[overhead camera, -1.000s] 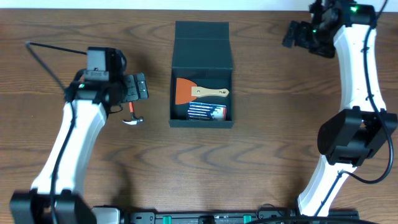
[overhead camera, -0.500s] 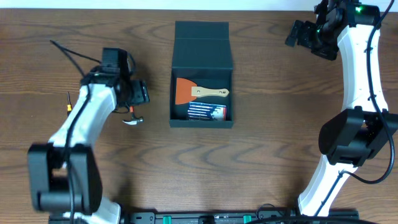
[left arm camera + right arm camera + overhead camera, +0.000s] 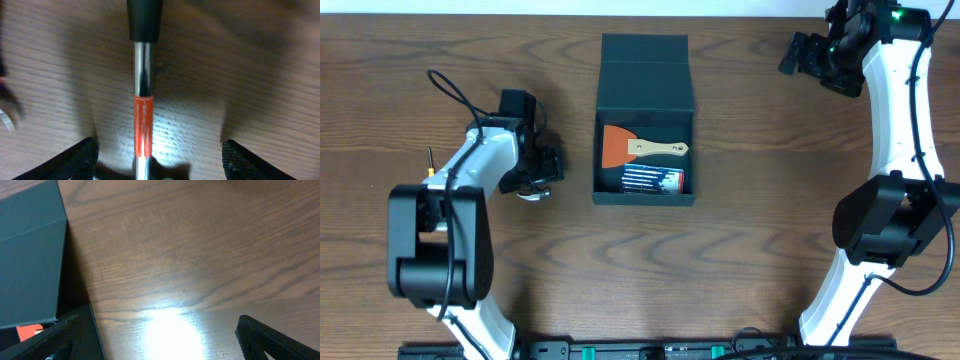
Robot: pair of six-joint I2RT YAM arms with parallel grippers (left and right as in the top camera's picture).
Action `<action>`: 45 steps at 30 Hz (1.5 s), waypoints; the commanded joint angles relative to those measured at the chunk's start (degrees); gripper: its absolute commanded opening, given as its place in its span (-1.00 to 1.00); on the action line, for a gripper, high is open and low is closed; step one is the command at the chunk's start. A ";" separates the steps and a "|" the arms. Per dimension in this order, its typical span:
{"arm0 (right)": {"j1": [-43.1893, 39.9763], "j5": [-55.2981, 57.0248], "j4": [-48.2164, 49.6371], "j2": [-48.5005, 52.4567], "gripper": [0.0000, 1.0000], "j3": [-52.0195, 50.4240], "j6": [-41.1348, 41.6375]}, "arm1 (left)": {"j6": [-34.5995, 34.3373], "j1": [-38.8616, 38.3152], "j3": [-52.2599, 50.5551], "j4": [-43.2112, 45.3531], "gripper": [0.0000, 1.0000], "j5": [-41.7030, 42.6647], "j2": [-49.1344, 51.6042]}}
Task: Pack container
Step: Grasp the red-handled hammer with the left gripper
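Left gripper (image 3: 159, 159) fingers wide astride small hammer (image 3: 142, 107) shaft, right gripper (image 3: 160, 340) wide, empty, open container (image 3: 645, 75) beside its fingers; risk: slick round shaft rolls or pivots head-heavy on closing.

Hammer (image 3: 143, 115) on wooden table (image 3: 740, 250)

The container (image 3: 645, 197) lay with its lid flap (image 3: 645, 65) open behind it. Inside it, a scraper (image 3: 620, 147) lay behind a case of bits (image 3: 653, 181). A hammer (image 3: 533, 193) lay left of the container, and a thin tool (image 3: 430, 165) farther left.
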 commanded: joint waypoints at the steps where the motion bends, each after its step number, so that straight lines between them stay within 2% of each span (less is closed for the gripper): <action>1: -0.09 0.20 -0.70 -0.22 0.98 -0.24 0.90 | 0.55 0.31 0.50 0.07 0.57 -0.76 2.71; 8: -0.09 0.20 -1.57 -0.22 0.98 -0.24 0.90 | 2.97 0.33 0.50 0.24 0.57 -1.60 4.33; 14: -0.09 0.17 -1.66 -0.22 0.98 -0.24 0.90 | 8.24 0.31 0.50 1.77 0.53 -1.64 4.31; 20: -0.09 0.20 -1.79 -0.22 0.98 -0.24 0.90 | 8.26 0.31 0.50 0.70 0.06 -1.53 4.31; 24: -0.09 0.20 -1.79 -0.22 0.98 -0.24 0.90 | 8.26 0.31 0.50 0.68 -0.02 -1.51 4.31; 28: -0.09 0.20 -1.77 -0.22 0.98 -0.24 0.90 | 8.28 0.31 0.50 0.81 -0.24 -1.53 4.31; 32: -0.09 0.20 -1.75 -0.22 0.99 -0.24 0.90 | 8.31 0.31 0.50 1.57 -0.37 -1.53 4.31; 41: -0.09 0.20 -1.73 -0.20 0.98 -0.24 0.90 | 9.40 0.31 0.50 1.75 -0.88 -1.51 3.08; 45: -0.09 0.20 -1.75 -0.22 0.99 -0.24 0.90 | 9.40 0.31 0.66 1.14 -0.88 -1.51 0.48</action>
